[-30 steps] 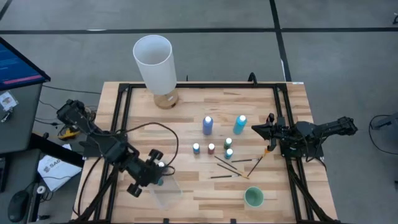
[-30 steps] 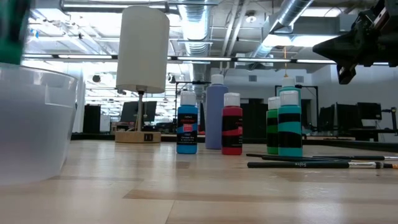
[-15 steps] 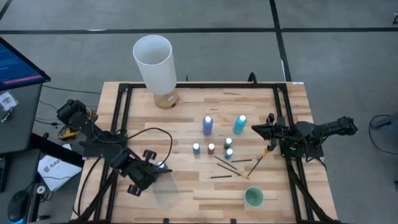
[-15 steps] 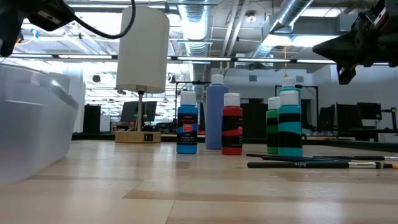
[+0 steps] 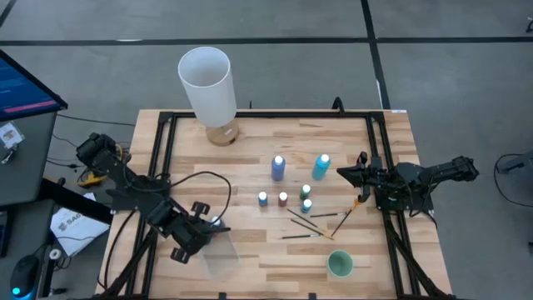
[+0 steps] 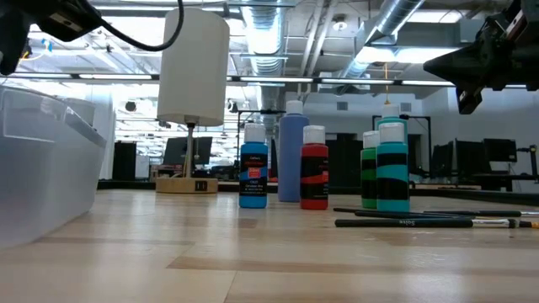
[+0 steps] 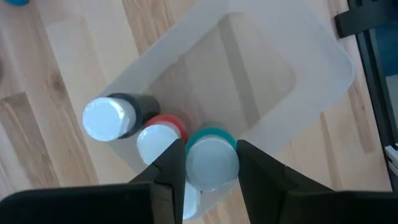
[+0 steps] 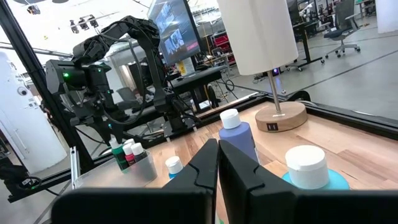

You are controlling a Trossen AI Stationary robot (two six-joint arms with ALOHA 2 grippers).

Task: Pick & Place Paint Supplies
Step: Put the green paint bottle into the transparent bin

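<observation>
My left gripper reaches steeply down into a clear plastic bin near the table's near-left corner, shut on a teal white-capped bottle. A red bottle and a dark bottle stand in the bin beside it. Left on the table are two taller blue bottles, several small bottles and thin dark brushes. My right gripper waits shut at the right, above the table. My left gripper pinches the teal bottle at its white cap between its two fingers, one on each side. The fingers come from above, pointing steeply down. The bottle stands upright inside the bin, next to the red bottle; whether its bottom rests on the bin's floor, I cannot tell.
A tall white cylinder on a round wooden base stands at the far left. A small green cup sits near the front right. A black frame runs along the table's edges. A cable loops over the table beside my left arm.
My left gripper has gone down into the bin with the teal bottle, rolling a little, and is still moving slowly. The bottle, first held above the bin's rim, now stands inside among the others.
</observation>
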